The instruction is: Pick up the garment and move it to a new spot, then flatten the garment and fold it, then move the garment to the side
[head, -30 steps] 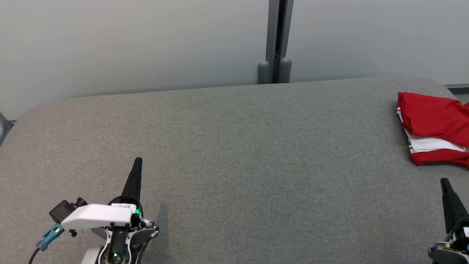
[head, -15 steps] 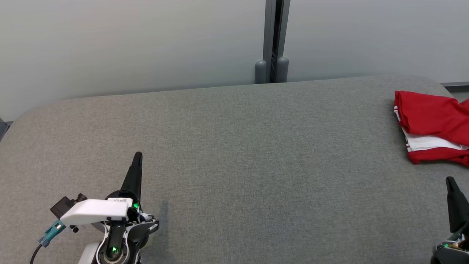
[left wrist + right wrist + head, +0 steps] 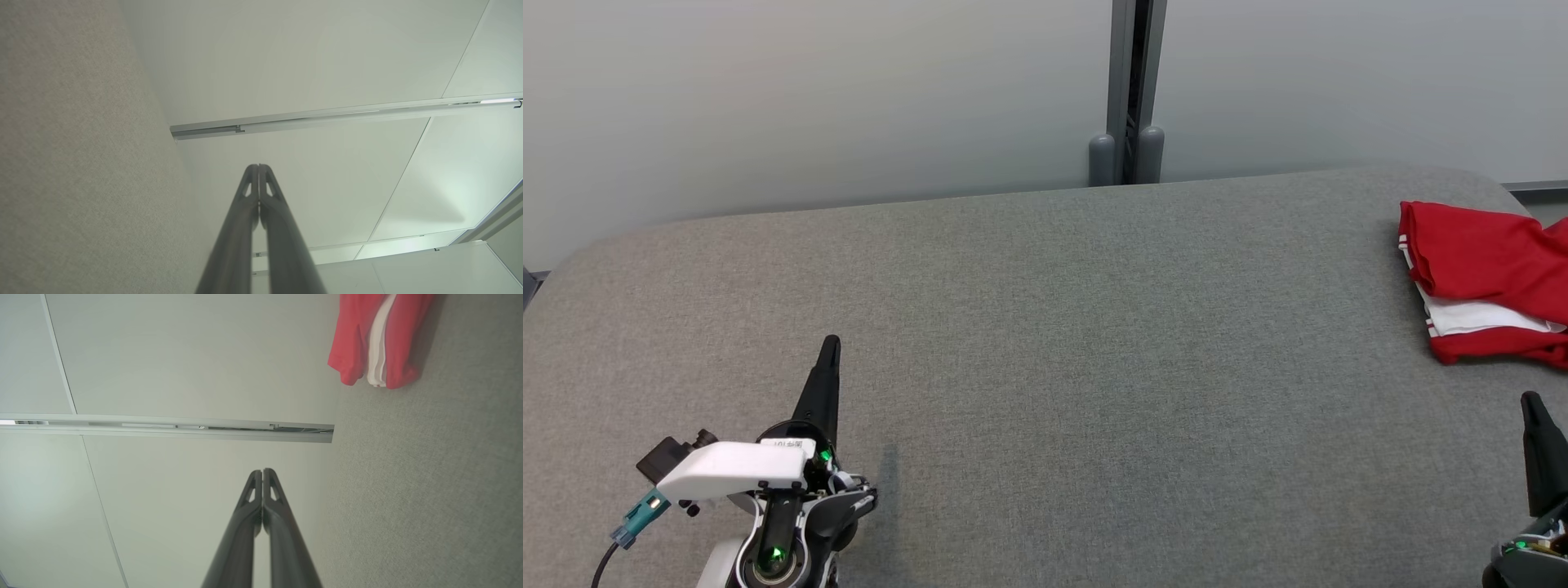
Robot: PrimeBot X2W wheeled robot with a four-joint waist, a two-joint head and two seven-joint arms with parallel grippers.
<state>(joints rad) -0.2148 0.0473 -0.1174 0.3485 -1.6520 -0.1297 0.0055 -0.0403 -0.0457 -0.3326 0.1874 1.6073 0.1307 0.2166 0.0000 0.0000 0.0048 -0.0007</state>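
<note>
The right gripper (image 3: 1533, 402) has edged outward (fingers pinched together, as on the left gripper (image 3: 830, 345)). Past its fingertips: garment (image 3: 1482, 260) on the grey surface (image 3: 1094, 367), pale wall (image 3: 849, 98) beyond.

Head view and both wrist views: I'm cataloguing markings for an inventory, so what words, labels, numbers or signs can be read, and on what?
white label on the wrist housing behind the left gripper: dark print, too small to read.
red garment: white stripes, no lettering visible.
grey padded table: no text.
No text anywhere here can be read.
</note>
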